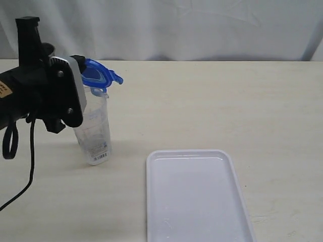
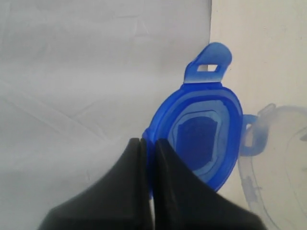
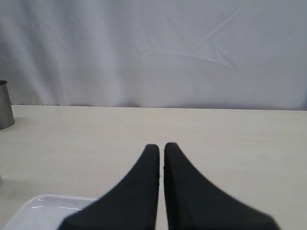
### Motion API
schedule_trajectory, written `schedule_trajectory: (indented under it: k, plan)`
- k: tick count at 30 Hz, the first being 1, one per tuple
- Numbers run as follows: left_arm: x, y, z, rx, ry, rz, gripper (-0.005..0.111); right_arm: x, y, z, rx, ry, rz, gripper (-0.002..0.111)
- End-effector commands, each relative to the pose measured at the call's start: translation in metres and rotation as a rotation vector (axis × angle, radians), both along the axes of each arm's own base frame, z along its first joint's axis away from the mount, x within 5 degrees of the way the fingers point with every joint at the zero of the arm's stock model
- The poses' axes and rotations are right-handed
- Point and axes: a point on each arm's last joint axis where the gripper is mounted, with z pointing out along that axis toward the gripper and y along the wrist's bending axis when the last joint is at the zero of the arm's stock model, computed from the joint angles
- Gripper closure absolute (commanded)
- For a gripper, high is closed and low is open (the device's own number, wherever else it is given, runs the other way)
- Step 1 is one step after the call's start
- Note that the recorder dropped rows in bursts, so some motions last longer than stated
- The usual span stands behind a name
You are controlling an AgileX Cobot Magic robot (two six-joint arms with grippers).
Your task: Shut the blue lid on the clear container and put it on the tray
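The blue lid [image 1: 99, 75] hangs tilted just above the rim of the clear container [image 1: 94, 131], which stands on the table at the left with its barcode label near the base. My left gripper [image 2: 148, 143] is shut on the lid's edge [image 2: 201, 134]; the lid's top faces the left wrist camera, two flaps sticking out. The container's rim [image 2: 278, 163] shows beside the lid in that view. The white tray [image 1: 194, 196] lies flat at the front centre. My right gripper [image 3: 160, 147] is shut on nothing, out of the exterior view, above the table near a tray corner [image 3: 48, 208].
A grey steel cup [image 3: 5, 111] stands at the edge of the right wrist view. A white cloth backdrop [image 1: 176, 25] runs along the table's far edge. The left arm's black body and cable [image 1: 30, 101] hide the table left of the container.
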Motion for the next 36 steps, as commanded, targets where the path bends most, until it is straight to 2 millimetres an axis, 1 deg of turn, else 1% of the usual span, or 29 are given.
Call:
schedule_trajectory:
  k: [1,5,9,17,20,27,35,36]
  plan:
    - [-0.001,0.0,0.0,0.02,-0.013,0.046,0.107,0.0,0.0,0.001,0.006,-0.012,-0.004,0.104]
    - [-0.003,0.005,-0.005,0.046,-0.047,0.073,0.107,0.0,0.0,0.001,0.006,-0.012,-0.004,0.104]
    - [-0.006,0.005,-0.01,0.086,-0.049,0.041,0.107,0.0,0.0,0.001,0.006,-0.012,-0.004,0.104]
    - [-0.018,-0.004,-0.015,0.121,-0.092,-0.002,0.107,0.0,0.0,0.001,0.006,-0.012,-0.004,0.104]
    - [-0.02,-0.003,-0.017,0.115,-0.095,0.009,0.107,0.0,0.0,0.001,0.006,-0.012,-0.004,0.104]
    - [-0.021,0.001,-0.022,0.09,-0.051,0.049,0.107,0.0,0.0,0.001,0.006,-0.012,-0.004,0.104]
    - [-0.026,0.004,-0.032,0.113,-0.009,0.043,0.107,0.0,0.0,0.001,0.006,-0.012,-0.004,0.104]
    - [-0.027,0.003,-0.034,0.12,0.017,0.03,0.107,0.0,0.0,0.001,0.006,-0.012,-0.004,0.104]
